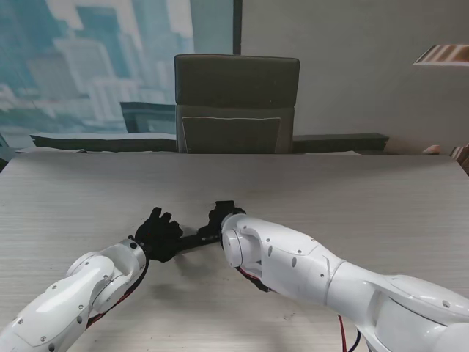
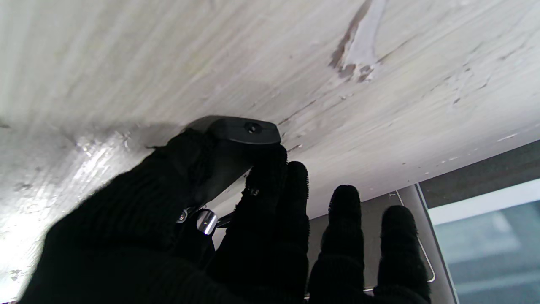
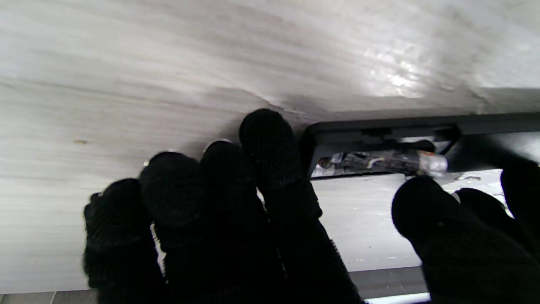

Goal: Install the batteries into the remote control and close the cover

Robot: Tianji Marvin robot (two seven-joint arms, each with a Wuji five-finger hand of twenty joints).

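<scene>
The remote (image 1: 196, 240) is held just over the bench (image 1: 330, 191) between both hands, left hand (image 1: 157, 235) part open around one end and right hand (image 1: 218, 214) clamped on the other, its open compartment (image 3: 379, 162) containing a battery (image 3: 392, 160).

The big table (image 1: 352, 191) is pale grey wood. A dark remote control (image 1: 196, 239) sits near the lower middle of the frame.
</scene>
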